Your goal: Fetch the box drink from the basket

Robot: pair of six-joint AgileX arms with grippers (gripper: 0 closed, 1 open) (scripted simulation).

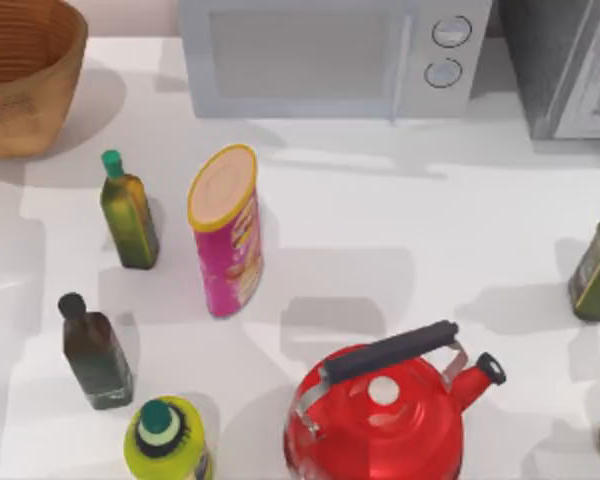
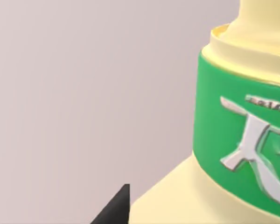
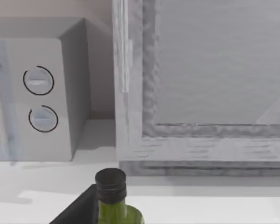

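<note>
Up close in the left wrist view, the box drink (image 2: 200, 196) was pale cream-yellow with smooth, rounded sides that stepped in towards a narrower top. A broad green band with a silver-white emblem ran round it. A dark wedge of the left gripper (image 2: 116, 210) sat just beside the drink's lower edge. I could not tell contact, nor whether the jaws were apart or together. Plain grey wall lay behind.

From above, the basket (image 1: 25, 90) stood at the table's far left corner. It was tan wicker, ribbed inside and cut off by the frame. A thin yellowish sliver showed at the left edge over its inside, too little to identify.

Other items on the white table (image 1: 400, 220):
- microwave (image 1: 320, 55) at the back, a second grey appliance (image 1: 570, 65) to its right
- green-capped olive bottle (image 1: 128, 212), with a pink snack tube (image 1: 227, 235) near it on the right
- dark-capped bottle (image 1: 95, 350) nearer the front, and a yellow-green round bottle (image 1: 167, 440) at the front edge
- red kettle (image 1: 380, 410) at front centre, black handle tilted
- olive bottle (image 1: 597, 270) at the right edge

The right wrist view looked over that olive bottle's black cap towards the two appliances. A dark part of the right gripper (image 3: 79, 207) sat just beside the bottle — jaw state could not be told.
</note>
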